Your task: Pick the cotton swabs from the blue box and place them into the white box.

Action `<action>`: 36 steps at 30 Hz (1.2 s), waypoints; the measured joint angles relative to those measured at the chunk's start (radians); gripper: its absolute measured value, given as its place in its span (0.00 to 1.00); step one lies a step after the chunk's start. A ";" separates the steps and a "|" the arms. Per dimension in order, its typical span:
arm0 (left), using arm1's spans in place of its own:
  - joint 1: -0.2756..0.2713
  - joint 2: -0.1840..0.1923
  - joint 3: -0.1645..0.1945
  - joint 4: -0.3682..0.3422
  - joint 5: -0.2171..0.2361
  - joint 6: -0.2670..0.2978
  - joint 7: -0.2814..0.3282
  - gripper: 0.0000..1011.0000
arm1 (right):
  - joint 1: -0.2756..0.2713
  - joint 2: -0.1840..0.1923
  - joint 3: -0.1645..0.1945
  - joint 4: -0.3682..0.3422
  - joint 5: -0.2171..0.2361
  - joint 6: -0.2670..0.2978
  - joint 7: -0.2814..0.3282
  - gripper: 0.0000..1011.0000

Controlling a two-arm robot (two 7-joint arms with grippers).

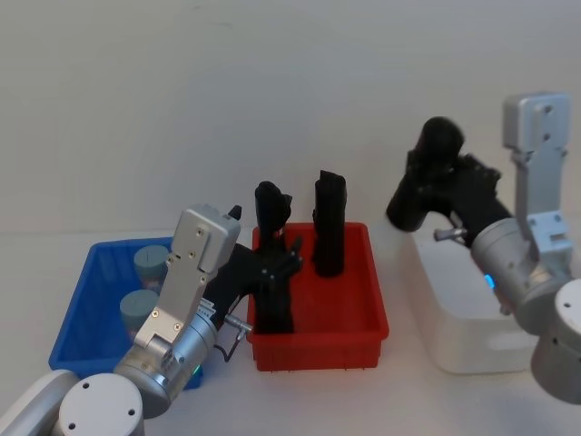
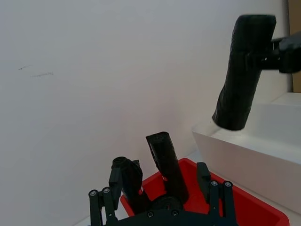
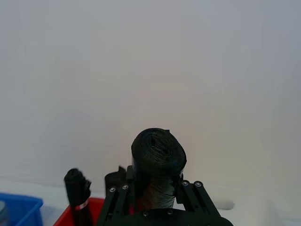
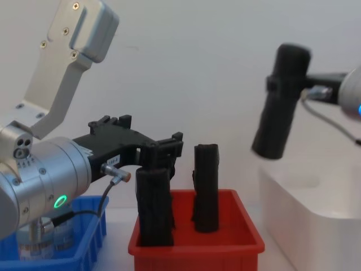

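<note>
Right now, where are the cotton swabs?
Two cotton swabs sit in the blue box, on the robot's left beside the red bin, in the head view.

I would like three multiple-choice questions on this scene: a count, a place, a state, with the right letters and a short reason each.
1. How many jars stand in the blue box? A one; B two; C four.
2. Where is the roll that the right end effector holds? A inside the blue box; B in the air at the white box; C under the jars.
3. How is the right end effector? A open, empty; B shut on a jar; C shut on the roll.
1 B: two grey-blue lids show there. 2 B: its lower end hangs at that box's rim. 3 C: it clamps the roll's sides.
</note>
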 joint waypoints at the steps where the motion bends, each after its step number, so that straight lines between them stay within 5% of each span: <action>1: 0.000 0.000 0.000 0.000 0.000 0.000 0.000 0.99 | 0.001 0.002 0.004 -0.003 0.000 -0.005 -0.009 0.43; 17: 0.000 0.000 0.000 0.000 0.000 0.000 0.000 0.99 | 0.023 0.040 0.082 -0.011 -0.009 -0.053 -0.139 0.43; 32: 0.000 0.000 0.000 0.000 0.000 0.000 0.000 0.99 | 0.053 0.044 0.104 0.036 -0.012 -0.025 -0.125 0.43; 36: 0.000 0.000 0.000 0.000 0.000 0.000 0.000 0.99 | 0.057 0.043 0.107 0.043 -0.012 -0.021 -0.121 0.54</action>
